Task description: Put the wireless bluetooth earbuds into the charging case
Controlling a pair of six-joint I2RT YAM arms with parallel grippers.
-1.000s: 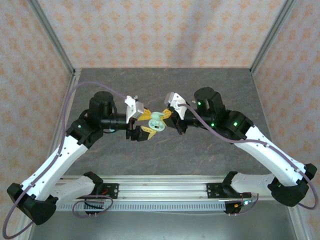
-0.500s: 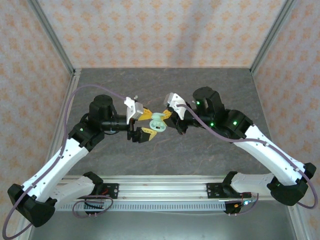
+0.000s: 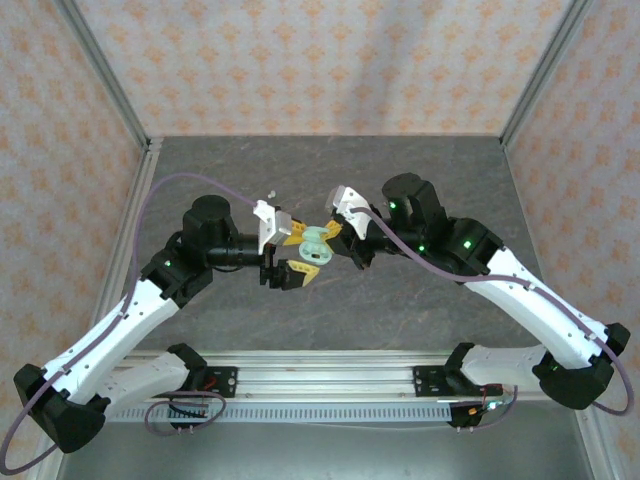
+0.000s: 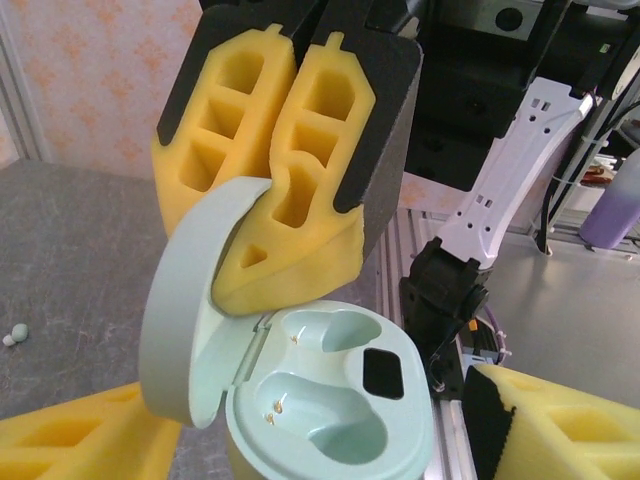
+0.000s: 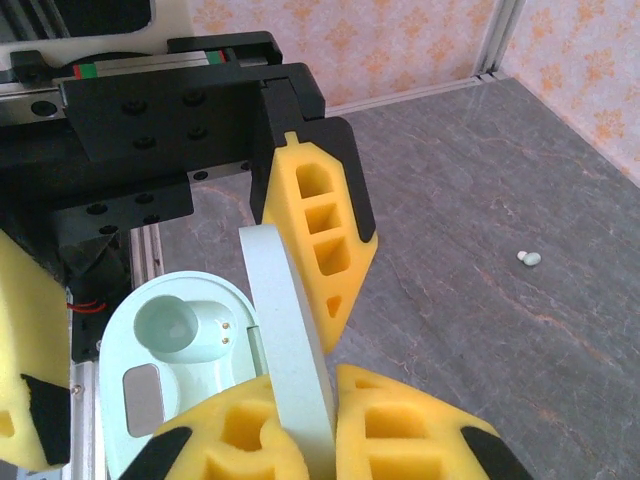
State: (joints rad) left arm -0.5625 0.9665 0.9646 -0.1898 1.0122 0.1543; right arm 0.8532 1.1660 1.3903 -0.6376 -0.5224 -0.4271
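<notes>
Grey table (image 3: 400, 170) is stretching beneath the case (image 4: 330, 400), which is hanging open in the air, both sockets empty. Right gripper (image 5: 305, 370) is clamping its lid (image 5: 285, 330). Left gripper (image 3: 297, 252) is straddling the base, jaws apart. One earbud (image 5: 528, 259) is lying on the table just beyond the left gripper, nearer that arm.

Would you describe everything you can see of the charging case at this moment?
The charging case is a pale green, smooth plastic oval, hinged open and held above the table. Its base shows two empty wells with small gold contacts and a dark rectangular patch. The right gripper pinches the raised lid; the left gripper has its fingers either side of the base, seemingly not clamping it.
</notes>
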